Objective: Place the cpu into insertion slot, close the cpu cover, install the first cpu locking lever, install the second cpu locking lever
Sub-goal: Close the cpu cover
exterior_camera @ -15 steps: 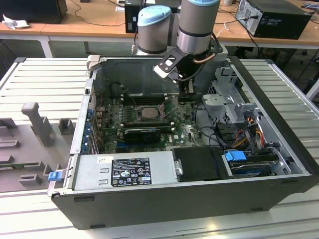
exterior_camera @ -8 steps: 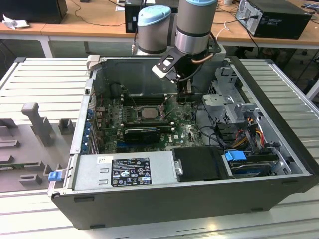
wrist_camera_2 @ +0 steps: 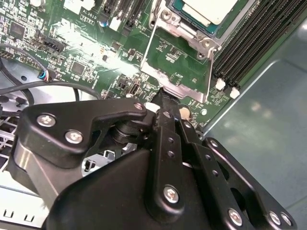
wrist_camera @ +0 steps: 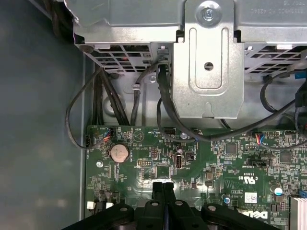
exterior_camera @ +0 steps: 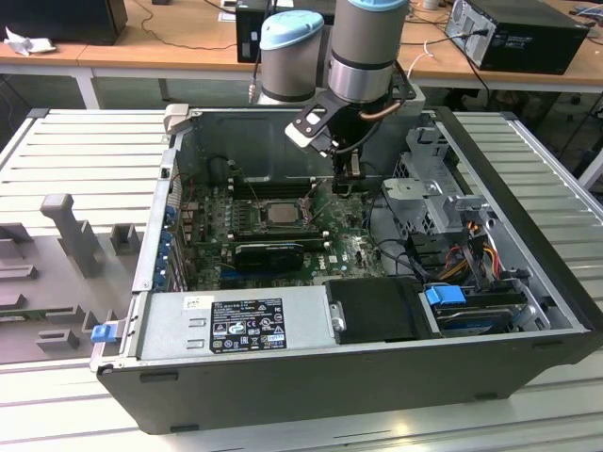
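Observation:
The cpu (wrist_camera_2: pixel 211 8) lies with its silver face up in the insertion slot (exterior_camera: pixel 250 217) of the green motherboard (wrist_camera: pixel 144 163); the exterior view shows the cpu (exterior_camera: pixel 280 213) left of my arm. The cpu cover (wrist_camera_2: pixel 175 82) is swung open, so green board shows through its square window. My gripper (wrist_camera_2: pixel 165 96) is shut, its tips at the cover's free edge with nothing seen between them. In the first wrist view the gripper (wrist_camera: pixel 163 184) has its fingers pressed together just above the board. In the exterior view the gripper (exterior_camera: pixel 347 179) hangs inside the case, to the right of the slot.
Long black memory slots (wrist_camera_2: pixel 249 38) run beside the socket. A grey metal drive cage (wrist_camera: pixel 206 62) and black cables (wrist_camera: pixel 163 105) stand close to the gripper. The power supply (exterior_camera: pixel 236 320) fills the case's near side, and the case wall (wrist_camera_2: pixel 268 105) is close by.

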